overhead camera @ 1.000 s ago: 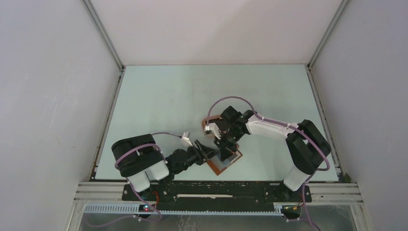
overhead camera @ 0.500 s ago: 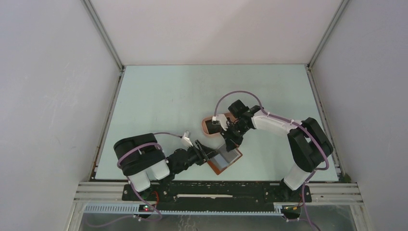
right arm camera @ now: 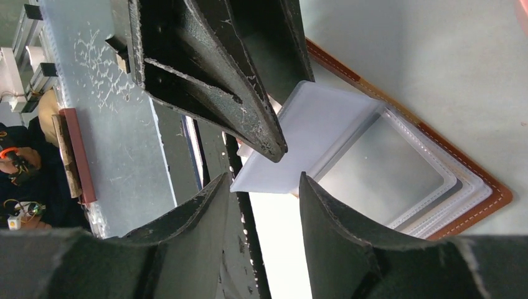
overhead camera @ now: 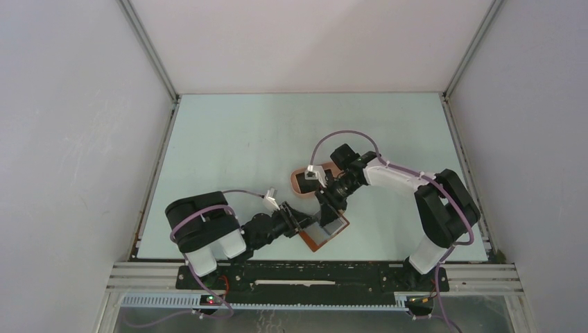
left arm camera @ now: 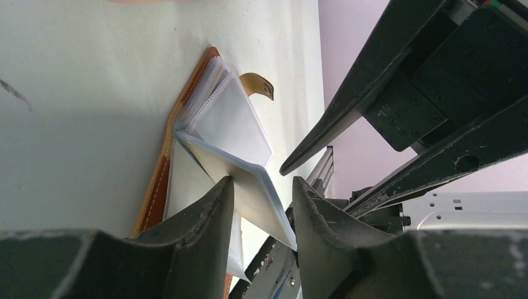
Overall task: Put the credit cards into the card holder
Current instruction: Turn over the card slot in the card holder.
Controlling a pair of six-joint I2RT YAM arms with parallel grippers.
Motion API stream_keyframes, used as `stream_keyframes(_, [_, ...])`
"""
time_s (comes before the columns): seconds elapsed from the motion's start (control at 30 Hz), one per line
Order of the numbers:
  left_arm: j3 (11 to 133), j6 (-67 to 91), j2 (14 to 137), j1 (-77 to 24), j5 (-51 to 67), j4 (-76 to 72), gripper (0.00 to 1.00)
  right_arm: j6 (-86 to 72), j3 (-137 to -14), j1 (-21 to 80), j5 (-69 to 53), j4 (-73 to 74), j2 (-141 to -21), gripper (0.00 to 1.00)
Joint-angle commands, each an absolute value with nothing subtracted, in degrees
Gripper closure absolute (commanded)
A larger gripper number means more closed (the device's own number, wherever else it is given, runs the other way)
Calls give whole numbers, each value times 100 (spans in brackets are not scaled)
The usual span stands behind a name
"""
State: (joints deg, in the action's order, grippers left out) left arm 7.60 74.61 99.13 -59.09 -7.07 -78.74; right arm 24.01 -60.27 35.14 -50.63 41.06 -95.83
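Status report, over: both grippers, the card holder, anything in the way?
Left gripper astride raised sleeve of card holder, grip unclear. Right gripper open, empty. Nothing seen in the way.

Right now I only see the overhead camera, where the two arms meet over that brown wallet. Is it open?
Observer: Yes. The left wrist view shows the card holder lying open, with one clear pocket leaf standing up from the stack.
Visitor: What holds it up?
Observer: It runs between the fingers of the left gripper, though a gap shows between them.
Visitor: Is the other arm carrying anything?
Observer: No. The right gripper is open and empty, and its fingers appear to sit on either side of the leaf's free edge.
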Motion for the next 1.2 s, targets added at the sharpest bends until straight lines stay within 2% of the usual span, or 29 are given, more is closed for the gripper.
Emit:
stream_keyframes(0.0, [932, 7383, 9979, -5880, -660, -8013, 56, 2250, -6140, 3609, -5048, 4051, -9714, 46])
stream_keyframes(0.63, [992, 7383, 10044, -5862, -593, -8025, 59, 2117, -6209, 3941, -4572, 4027, -9894, 37])
stream_keyframes(1.0, [987, 7375, 10055, -5862, -589, -8039, 59, 2036, -6211, 4005, -4392, 3973, -9913, 38])
stream_keyframes(1.17, [946, 7370, 10015, -5862, -615, -8048, 58, 1954, -6212, 3986, -4235, 3916, -9949, 43])
